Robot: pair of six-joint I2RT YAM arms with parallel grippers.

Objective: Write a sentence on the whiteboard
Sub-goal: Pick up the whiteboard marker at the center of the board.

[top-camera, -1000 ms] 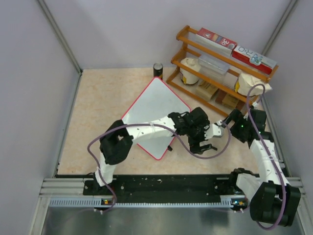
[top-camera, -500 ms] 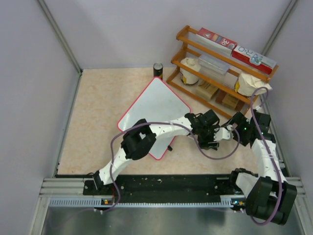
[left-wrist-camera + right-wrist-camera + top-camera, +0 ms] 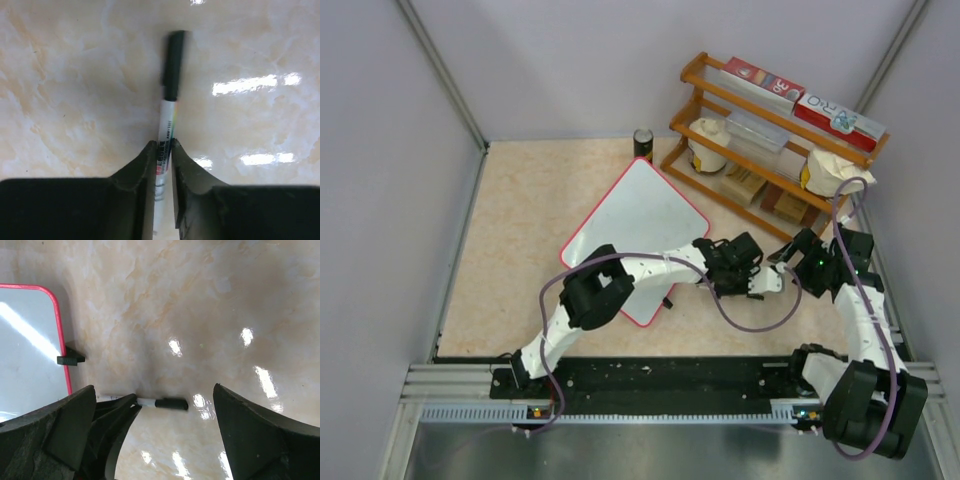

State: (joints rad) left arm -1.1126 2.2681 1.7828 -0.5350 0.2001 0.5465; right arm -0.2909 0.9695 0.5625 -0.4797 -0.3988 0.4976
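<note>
The whiteboard [image 3: 640, 215] lies diamond-wise on the table, white with a red rim; its corner [image 3: 30, 350] also shows in the right wrist view. No sentence is in view on it. A white marker with a black cap [image 3: 167, 115] lies flat on the table to the board's right. My left gripper [image 3: 162, 145] is shut on the marker's white barrel, with the cap pointing away from the fingers. From above, the left gripper [image 3: 755, 282] is stretched far right. My right gripper [image 3: 155, 389] hangs open to the right of the marker [image 3: 167, 403], its fingers spread wide.
A black clip [image 3: 70, 360] sticks out from the board's near edge. A wooden shelf [image 3: 770, 130] with boxes and bags stands at the back right, and a dark can [image 3: 643, 144] sits behind the board. The two grippers are close together.
My left arm reached right, away from the board, and its jaws closed on the marker. The right gripper drew back slightly to the right and stayed open.
</note>
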